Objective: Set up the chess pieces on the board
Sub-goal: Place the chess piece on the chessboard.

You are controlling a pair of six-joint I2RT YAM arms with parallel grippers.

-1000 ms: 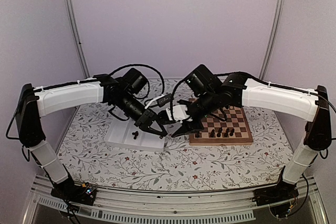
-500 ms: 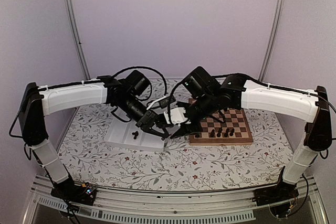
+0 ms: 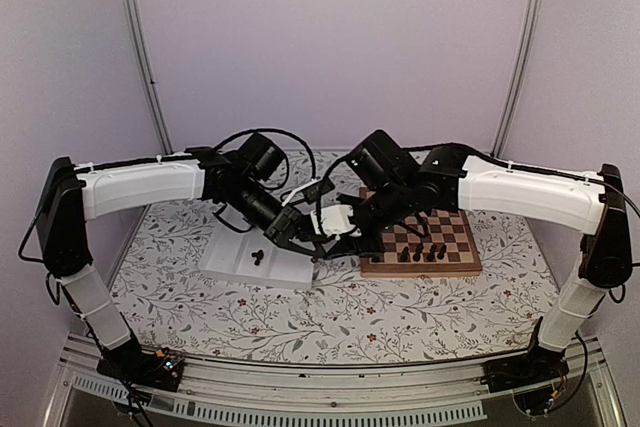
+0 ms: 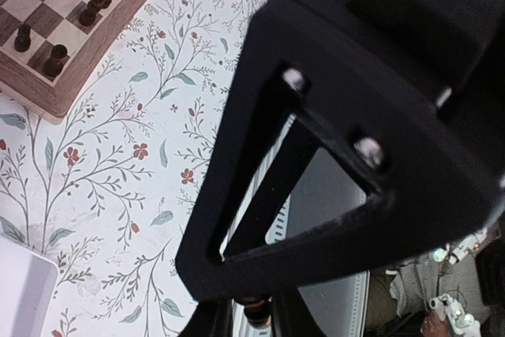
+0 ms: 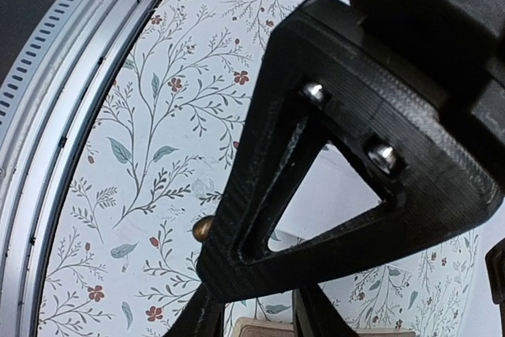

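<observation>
- Currently both grippers meet tip to tip above the floral tablecloth [image 3: 300, 312], over the gap between the white tray [image 3: 225, 265] and the board [image 3: 458, 225].
- Left gripper [image 3: 303, 237]: jaws clenched almost together, pinching 1 small dark chess piece [image 4: 255, 310] at the very tips. The left wrist view shows only a sliver of it, with a brownish band, at the bottom edge of the frame.
- Right gripper [image 3: 333, 244]: tips right up against the left gripper's tips. The right wrist view shows its 2 fingers [image 5: 201, 313] with a gap between them. Cannot tell whether they are clamped on the piece or loose around it.
- A small round brown knob [image 5: 203, 229] peeks out beside 1 right finger in the right wrist view. Too little shows to say what it is.
- Board lies flat on the right half of the table, its near-left corner just beside the 2 grippers.
- Dark pieces [image 3: 422, 253] stand upright in a row along the board's near edge; at least 4 count from the top view. The left wrist view catches the same row at its top-left corner.
- Tray lies left of the board, apart from it, with at least 1 more dark piece [image 3: 257, 256] inside, near its middle.
- Both arms reach inward from their bases, with dark cables looping above the wrists.
</observation>
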